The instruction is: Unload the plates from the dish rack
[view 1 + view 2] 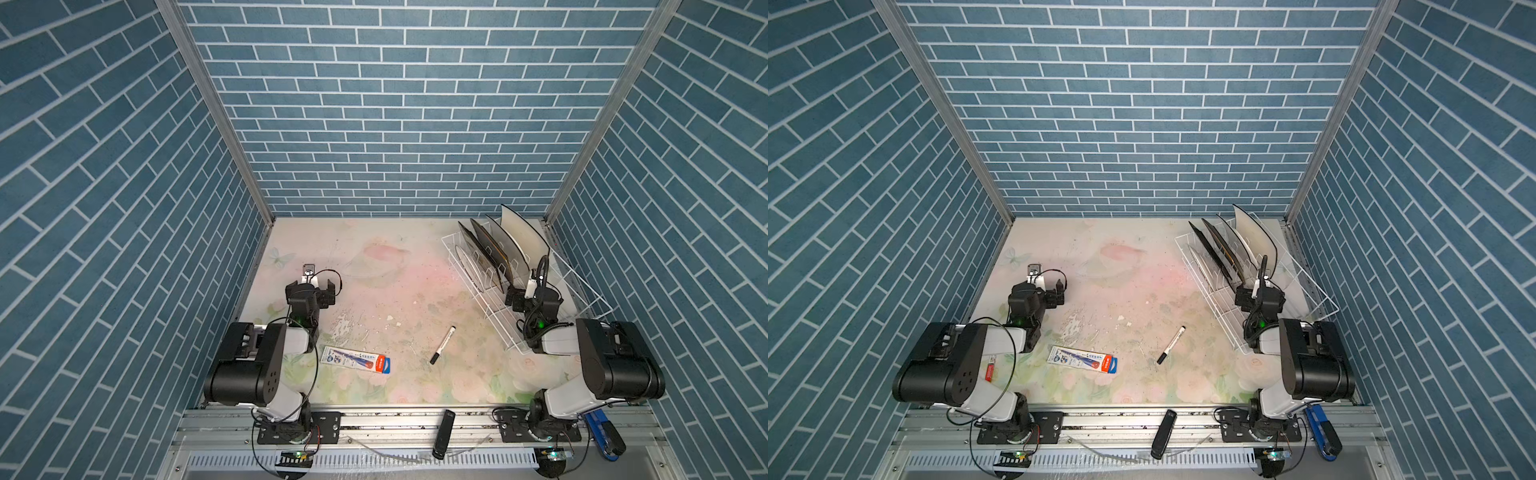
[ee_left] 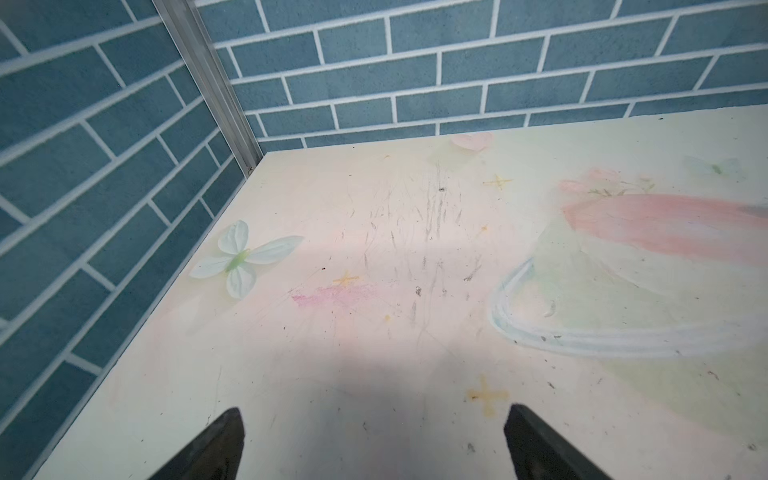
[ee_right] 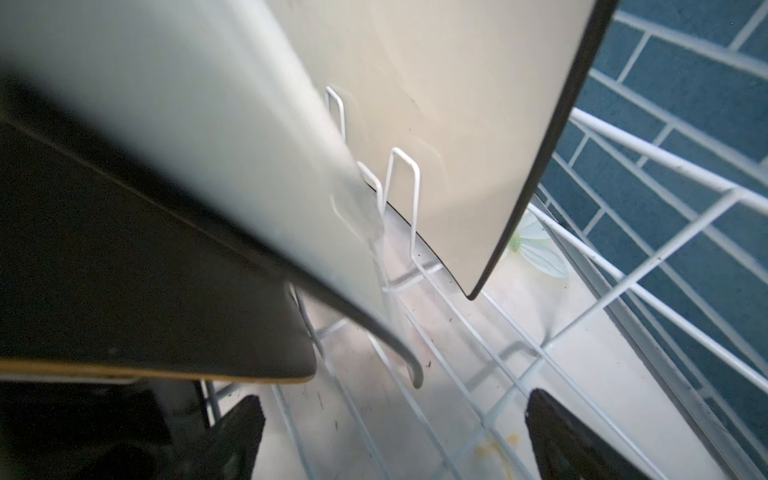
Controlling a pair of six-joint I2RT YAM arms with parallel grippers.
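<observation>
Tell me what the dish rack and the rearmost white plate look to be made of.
The dish rack: thin round white rods with smooth bends and joints, probably coated steel wire with a semi-gloss finish. The rearmost white plate: a smooth cream face with soft reflections and a thin black rim. It could be glazed ceramic or melamine; the look leaves that open.

a: bright and even from overhead in both top views; only soft shadows on the counter [image 1: 395, 282]; slight wide-angle stretch at the edges.
b: right wrist view dimmer: nearest plates [image 3: 166, 187] blurred, out of focus. broad grey shadow ahead of the left tool [image 2: 374, 415].
</observation>
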